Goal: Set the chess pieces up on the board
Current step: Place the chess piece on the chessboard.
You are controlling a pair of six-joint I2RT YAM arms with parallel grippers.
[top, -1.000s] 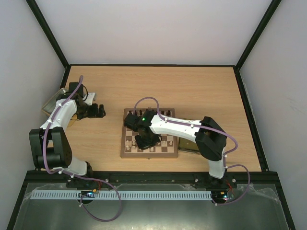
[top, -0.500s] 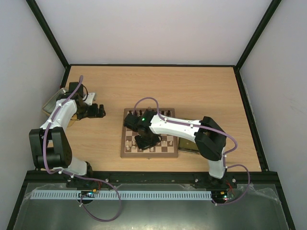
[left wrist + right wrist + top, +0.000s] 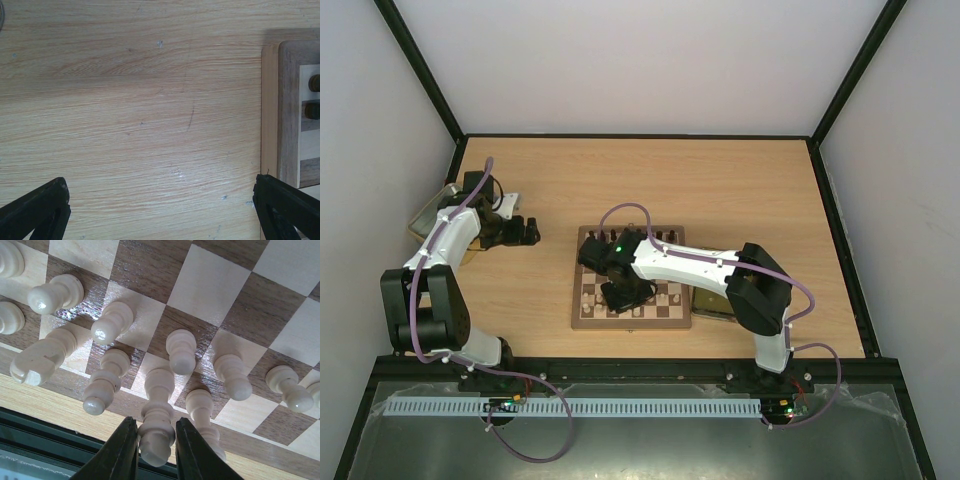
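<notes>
Right wrist: we are seeing the right claw [image 3: 155, 424] flanking an upright cream piece [image 3: 159, 385] on the board [image 3: 210, 280]; whether it is pinching, we cannot tell.

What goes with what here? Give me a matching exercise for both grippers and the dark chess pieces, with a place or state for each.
1. left gripper
2. right gripper
3. dark chess pieces

A. along the far edge of the board
B. wide open over bare table
C. either side of a tall cream chess piece

Pairs: 1-B, 2-C, 3-A
</notes>
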